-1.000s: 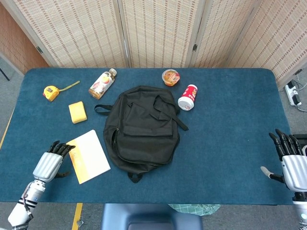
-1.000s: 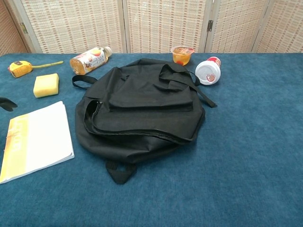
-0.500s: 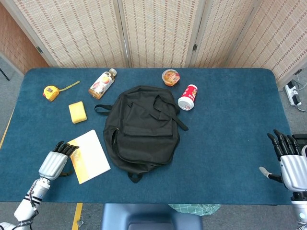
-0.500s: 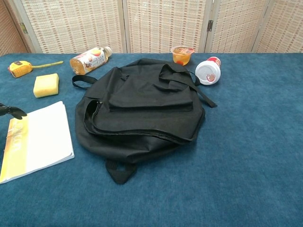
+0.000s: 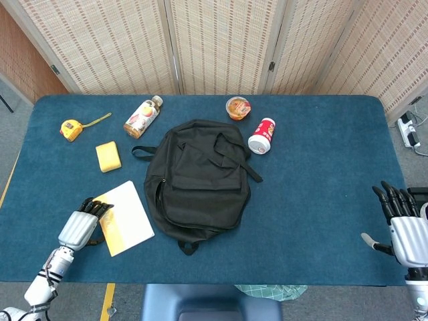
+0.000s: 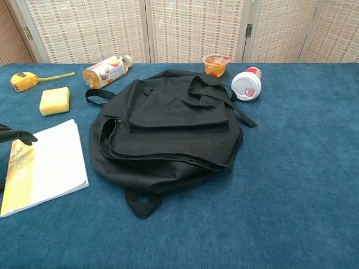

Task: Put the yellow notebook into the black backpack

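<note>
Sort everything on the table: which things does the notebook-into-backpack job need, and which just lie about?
Needed: yellow notebook, black backpack, left hand.
Lying about: tape measure, sponge, drink bottle, fruit cup, red-and-white can.

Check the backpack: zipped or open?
Partly open, it seems: the black backpack lies flat and a gap shows along its left side zipper. Yellow notebook is outside.

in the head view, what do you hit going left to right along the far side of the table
tape measure → yellow sponge → juice bottle → fruit cup → red and white can, lying on its side.
</note>
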You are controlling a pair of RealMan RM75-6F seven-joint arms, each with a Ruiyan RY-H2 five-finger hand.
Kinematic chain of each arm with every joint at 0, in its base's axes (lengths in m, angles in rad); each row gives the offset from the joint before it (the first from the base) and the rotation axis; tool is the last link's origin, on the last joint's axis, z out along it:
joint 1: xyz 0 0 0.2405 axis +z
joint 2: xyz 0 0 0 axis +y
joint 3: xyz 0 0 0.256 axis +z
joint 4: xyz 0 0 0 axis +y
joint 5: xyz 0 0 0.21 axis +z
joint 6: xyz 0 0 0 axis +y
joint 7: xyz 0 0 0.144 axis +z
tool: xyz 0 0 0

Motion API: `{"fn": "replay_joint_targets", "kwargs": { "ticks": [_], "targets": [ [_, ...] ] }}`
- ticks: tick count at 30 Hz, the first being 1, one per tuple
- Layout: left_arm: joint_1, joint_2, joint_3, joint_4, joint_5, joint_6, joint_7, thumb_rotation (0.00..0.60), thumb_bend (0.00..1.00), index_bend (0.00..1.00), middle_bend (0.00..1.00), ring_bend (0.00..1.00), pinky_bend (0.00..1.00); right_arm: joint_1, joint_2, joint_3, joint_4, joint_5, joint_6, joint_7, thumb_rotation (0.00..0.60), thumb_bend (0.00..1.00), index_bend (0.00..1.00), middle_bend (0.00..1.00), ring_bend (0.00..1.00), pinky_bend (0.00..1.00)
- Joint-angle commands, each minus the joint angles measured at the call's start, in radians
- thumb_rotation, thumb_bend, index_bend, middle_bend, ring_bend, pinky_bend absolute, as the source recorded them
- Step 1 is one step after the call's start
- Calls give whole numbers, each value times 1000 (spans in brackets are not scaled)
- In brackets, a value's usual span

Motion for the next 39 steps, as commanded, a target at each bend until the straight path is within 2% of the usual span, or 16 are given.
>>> {"fn": "replay_joint_targets", "kwargs": {
  "ticks": [1,9,15,23,32,39],
  "targets": [
    [-5,-3,0,5,-2,-7,-1,600,114,205,251,180,124,-1,0,-1,1,0,0,1,600,69,0,38,35,25],
    [-22,-9,-12,11,-20,-22,-7,600,83,203,251,180,124,-2,-2,0,7,0,2,8,600,70,0,38,36,25],
    [-20,-33,-9,27,-13,2,-88,600,84,230,262,205,126,-4,-3,0,12,2,2,14,600,71,0,37,37,25],
    [-8,-96,-7,110,15,83,-194,600,199,306,331,264,145,-4,-4,1,14,2,3,19,600,71,0,38,38,25],
    [-13,-170,-27,180,17,141,-307,600,281,316,351,273,161,-8,-5,0,17,5,5,27,600,70,0,37,40,25],
    [-32,-206,-36,214,18,147,-330,600,336,322,351,273,163,-11,-3,0,19,3,10,34,600,70,0,38,45,25]
  ]
}}
